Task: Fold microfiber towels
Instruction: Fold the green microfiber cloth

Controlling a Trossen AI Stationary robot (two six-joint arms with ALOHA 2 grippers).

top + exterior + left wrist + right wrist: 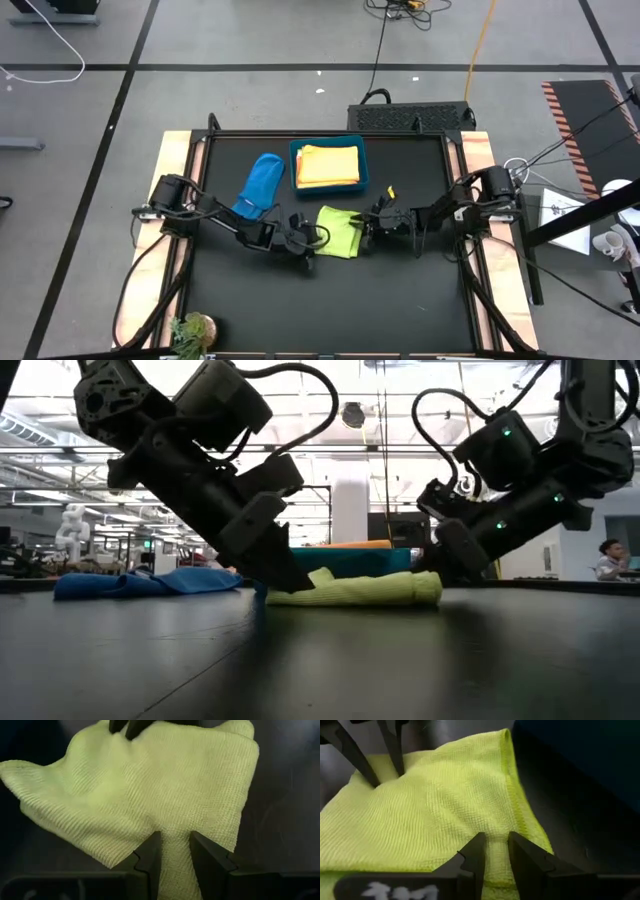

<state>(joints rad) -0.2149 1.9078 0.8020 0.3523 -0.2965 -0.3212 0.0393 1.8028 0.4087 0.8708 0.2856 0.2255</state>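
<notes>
Two dark fingers [172,860] of the left gripper [308,243] fill the foreground of the left wrist view, closed on a pinched ridge of the lime green towel [339,230] — the cloth bunches up between them. Across the same cloth, the right gripper [372,226] does the same from the opposite side: in the right wrist view its fingers [493,857] squeeze a fold at the towel's hemmed edge.

Seen from above, the lime green towel lies near the middle of the black tabletop [330,300], partly folded, with the left arm reaching in from the left edge and the right arm from the right edge. Both sets of jaws meet the cloth at its two opposite sides. From table height the towel [355,590] looks like a low, thick roll lying flat on the surface, both arms angled down onto it.

Just beside the left arm, toward the back of the tabletop, a bright blue towel [260,185] lies crumpled and elongated. To its right sits a teal bin [363,165] holding a yellow towel [340,155] on top of an orange towel [325,172], stacked flat.

A small potted plant [193,330] stands at the front left corner. At the far right of the low view, a person [610,560] shows in the room behind.
</notes>
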